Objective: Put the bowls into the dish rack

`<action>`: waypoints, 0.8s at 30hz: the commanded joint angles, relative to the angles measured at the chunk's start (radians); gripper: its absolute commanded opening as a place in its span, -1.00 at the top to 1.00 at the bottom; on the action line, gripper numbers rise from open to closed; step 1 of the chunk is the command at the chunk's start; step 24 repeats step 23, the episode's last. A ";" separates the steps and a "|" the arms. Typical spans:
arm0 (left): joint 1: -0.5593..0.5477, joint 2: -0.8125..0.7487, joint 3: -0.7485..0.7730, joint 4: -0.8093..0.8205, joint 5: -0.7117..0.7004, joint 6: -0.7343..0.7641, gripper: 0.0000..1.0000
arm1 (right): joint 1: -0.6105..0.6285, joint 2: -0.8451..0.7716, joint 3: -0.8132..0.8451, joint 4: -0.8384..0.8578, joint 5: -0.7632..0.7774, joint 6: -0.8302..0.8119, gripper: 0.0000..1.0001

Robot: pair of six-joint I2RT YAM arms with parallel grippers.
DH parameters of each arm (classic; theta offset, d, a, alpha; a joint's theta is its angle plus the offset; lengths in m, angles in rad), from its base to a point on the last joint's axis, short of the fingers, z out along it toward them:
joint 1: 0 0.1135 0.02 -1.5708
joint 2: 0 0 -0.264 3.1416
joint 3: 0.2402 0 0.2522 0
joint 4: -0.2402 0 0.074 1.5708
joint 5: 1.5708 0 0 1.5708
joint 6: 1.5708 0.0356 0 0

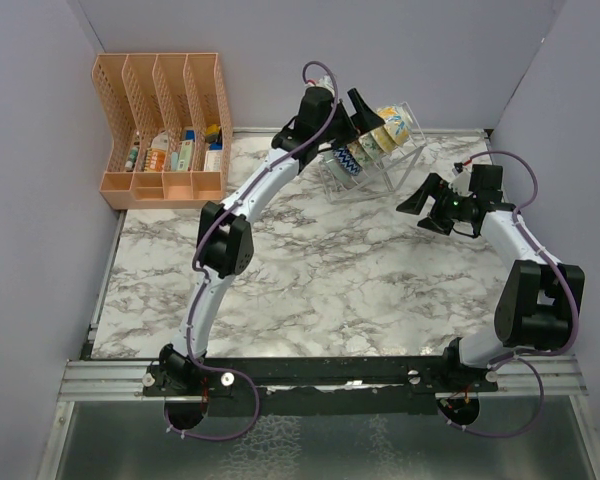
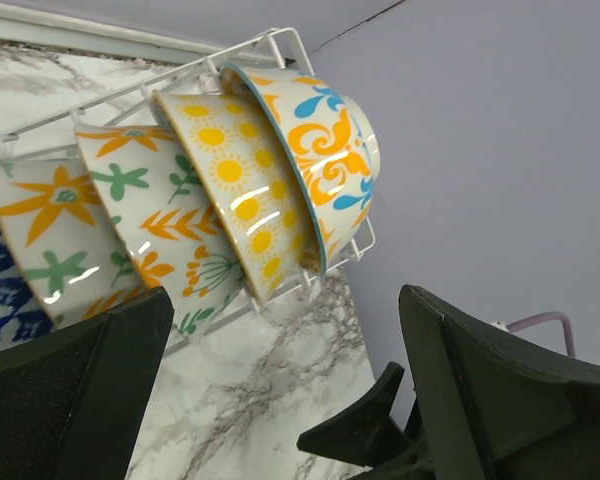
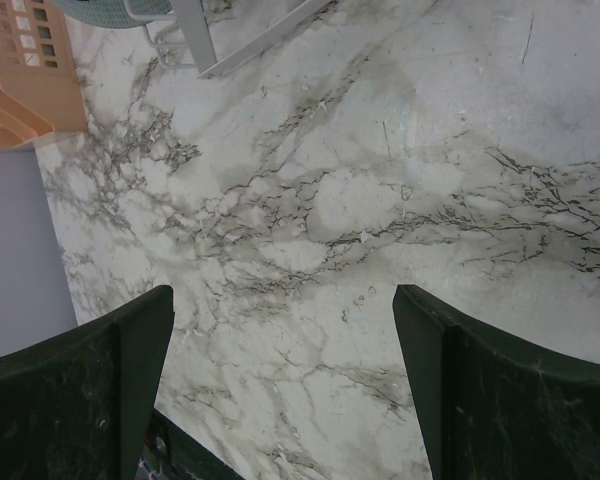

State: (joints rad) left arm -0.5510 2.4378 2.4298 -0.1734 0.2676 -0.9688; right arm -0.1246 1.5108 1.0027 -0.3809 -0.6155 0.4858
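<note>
The clear wire dish rack stands at the back of the marble table and holds several bowls on edge in a row. In the left wrist view I see the rack's wire, a blue-orange bowl, a yellow sun bowl, two floral cream bowls and a blue-patterned one. My left gripper is open and empty just above the rack; it also shows in its own view. My right gripper is open and empty over bare table right of the rack, as its own view shows.
An orange plastic file organizer with small items stands at the back left; its corner shows in the right wrist view. Grey walls close the back and both sides. The rack's foot and a teal bowl's edge sit ahead of the right gripper.
</note>
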 commanded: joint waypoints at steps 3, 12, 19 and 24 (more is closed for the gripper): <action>0.014 -0.201 -0.142 -0.103 -0.052 0.125 -0.99 | -0.006 -0.036 0.013 0.006 -0.014 -0.004 -0.81; 0.019 -0.584 -0.465 -0.222 -0.236 0.282 -0.99 | -0.006 -0.063 0.041 -0.009 -0.032 -0.004 -0.81; 0.020 -0.777 -0.579 -0.420 -0.532 0.251 -0.99 | -0.006 -0.094 0.042 -0.026 -0.025 -0.006 -0.81; 0.020 -0.883 -0.683 -0.481 -0.597 0.297 -0.98 | -0.006 -0.111 0.051 -0.032 -0.010 -0.006 -0.81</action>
